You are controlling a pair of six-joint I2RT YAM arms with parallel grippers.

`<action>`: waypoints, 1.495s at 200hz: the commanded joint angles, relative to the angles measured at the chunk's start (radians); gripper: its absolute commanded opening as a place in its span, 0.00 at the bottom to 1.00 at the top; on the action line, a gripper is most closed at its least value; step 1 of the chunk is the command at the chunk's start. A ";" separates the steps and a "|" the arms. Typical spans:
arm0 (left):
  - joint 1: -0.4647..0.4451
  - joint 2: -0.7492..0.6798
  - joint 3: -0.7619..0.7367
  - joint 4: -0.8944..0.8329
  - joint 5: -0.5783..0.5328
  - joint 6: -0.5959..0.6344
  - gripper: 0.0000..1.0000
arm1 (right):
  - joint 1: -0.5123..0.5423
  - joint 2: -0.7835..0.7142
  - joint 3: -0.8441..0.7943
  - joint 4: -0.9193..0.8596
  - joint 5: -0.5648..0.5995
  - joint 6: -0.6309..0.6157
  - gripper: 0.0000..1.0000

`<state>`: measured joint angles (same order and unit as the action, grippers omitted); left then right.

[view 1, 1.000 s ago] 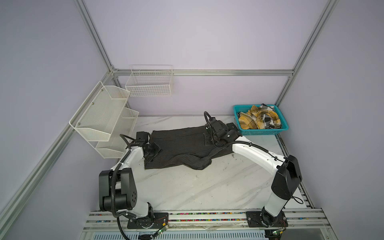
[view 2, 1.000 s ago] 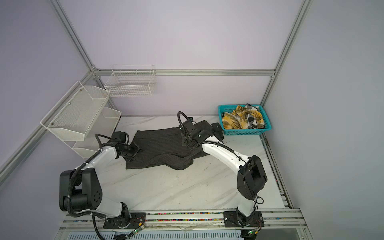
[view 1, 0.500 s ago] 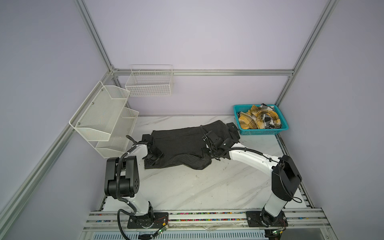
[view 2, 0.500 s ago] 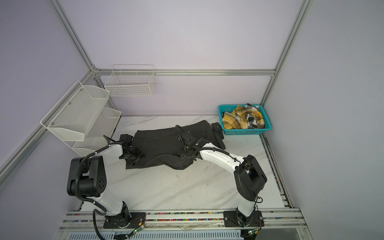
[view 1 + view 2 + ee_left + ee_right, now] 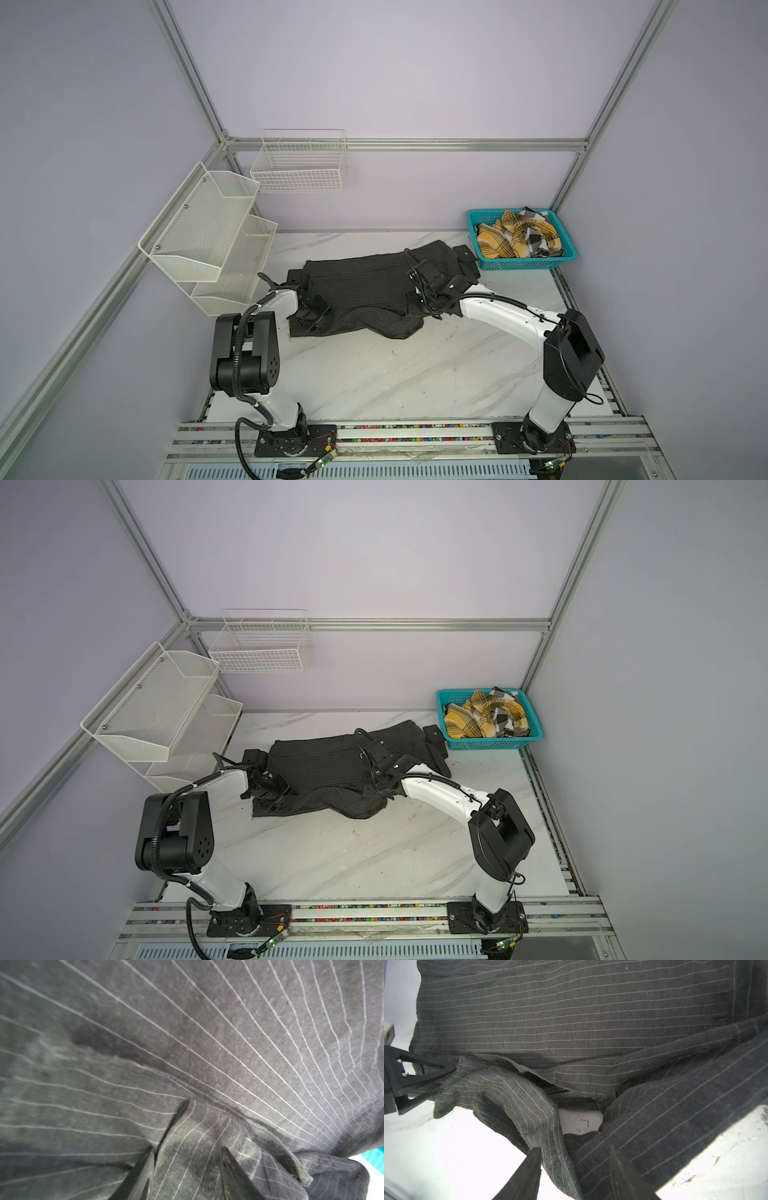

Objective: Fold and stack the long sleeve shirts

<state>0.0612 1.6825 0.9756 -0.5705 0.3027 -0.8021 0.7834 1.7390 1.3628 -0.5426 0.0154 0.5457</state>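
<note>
Not yet held: the left gripper [image 5: 187, 1149] and the right gripper [image 5: 574, 1148] are each part open over the dark pinstriped shirt [image 5: 365, 282].
A raised fold fills the gap between the left jaws; the bunched front edge shows between the right ones, lying on the marble table [image 5: 374, 374]. The shirt lies spread across the table's back half, its right end just beside the teal basket [image 5: 528, 264], in which the plaid shirt [image 5: 519, 239] sits crumpled.

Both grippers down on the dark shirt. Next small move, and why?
Probably close both grippers fully. The left gripper and right gripper each straddle cloth at the near edge of the dark shirt, jaws apart, and a firm pinch isn't evident. Lifting now would likely drop the cloth.
</note>
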 commanded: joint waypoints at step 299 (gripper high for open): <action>-0.113 -0.334 -0.233 0.070 0.108 -0.521 0.87 | -0.100 -0.095 -0.068 -0.040 -0.066 -0.008 0.57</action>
<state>-0.0277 1.3468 0.7815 -0.6395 0.3649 -1.1591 0.6968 1.6440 1.2865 -0.5652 -0.0414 0.5636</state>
